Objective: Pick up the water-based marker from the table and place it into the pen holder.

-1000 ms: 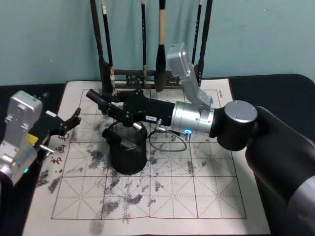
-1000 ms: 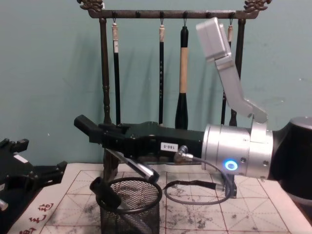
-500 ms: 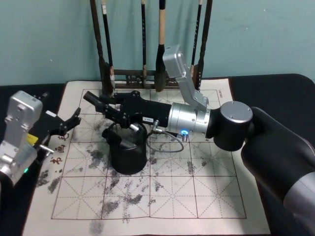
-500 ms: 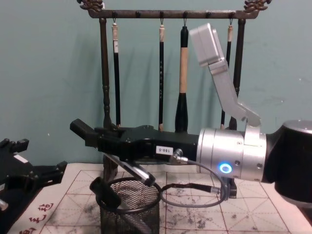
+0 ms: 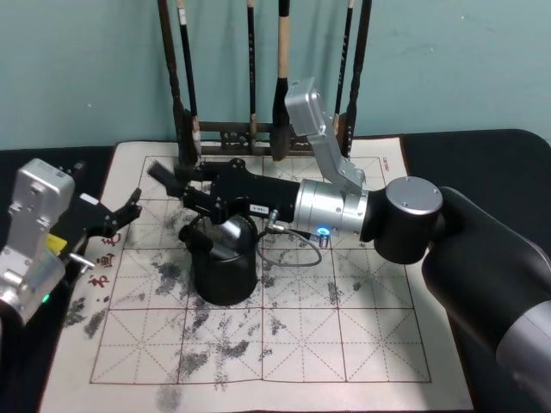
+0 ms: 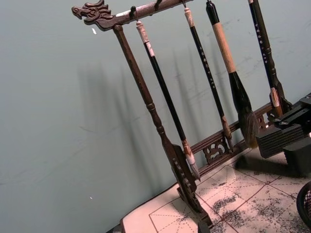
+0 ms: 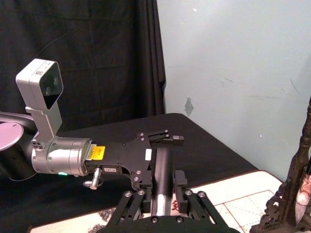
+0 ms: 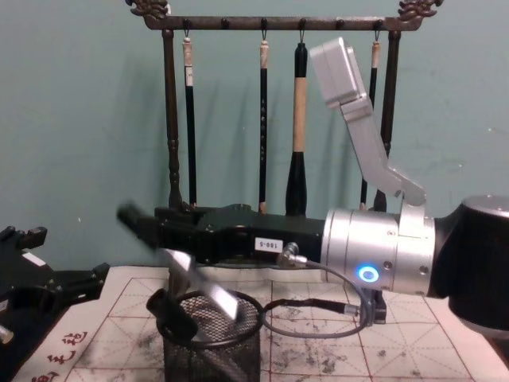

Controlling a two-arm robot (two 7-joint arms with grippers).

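Observation:
The water-based marker (image 8: 199, 282), silver with a black end, slants down into the pen holder (image 8: 211, 350), a black mesh cup on the gridded mat. It looks smeared by motion in the chest view. My right gripper (image 8: 171, 231) hovers level just above the holder's rim, open, with the marker (image 7: 162, 170) loose between its fingers. In the head view the gripper (image 5: 194, 189) sits over the far-left edge of the holder (image 5: 224, 275). My left gripper (image 5: 129, 211) rests open at the mat's left edge, empty.
A dark wooden brush rack (image 5: 258, 133) with several hanging brushes stands along the back of the mat (image 5: 344, 327), close behind the right gripper. A grey cable (image 5: 288, 254) loops down beside the holder. Black cloth lies on either side of the mat.
The right arm has stayed over the holder. The marker has slipped downward, its silver end sinking deeper into the cup. The left arm is unchanged.

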